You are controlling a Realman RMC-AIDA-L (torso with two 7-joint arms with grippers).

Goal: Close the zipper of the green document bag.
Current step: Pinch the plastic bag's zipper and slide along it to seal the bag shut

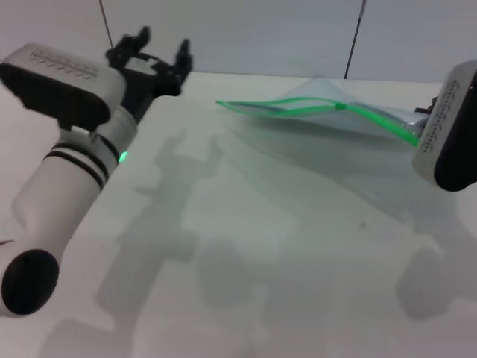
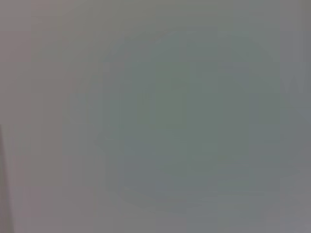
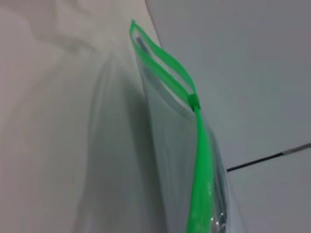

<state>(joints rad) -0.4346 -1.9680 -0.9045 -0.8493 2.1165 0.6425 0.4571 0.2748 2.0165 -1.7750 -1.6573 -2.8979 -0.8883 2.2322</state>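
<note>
The flat translucent pale blue-grey plastic document bag (image 1: 328,119) lies at the far right of the white tabletop (image 1: 261,246), one end lifted at the right gripper (image 1: 426,123), whose fingers I cannot tell. Its bright green zipper (image 3: 201,145) is half closed, slider (image 3: 194,102) midway. The left gripper (image 1: 159,51) hovers spread wide, well apart. Risk: the limp bag buckling or sliding when the slider is pulled. No writing is legible.

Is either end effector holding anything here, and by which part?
The right end effector seems to hold the green document bag up by its zipper end; the grip is hidden. The left end effector is open, empty.
</note>
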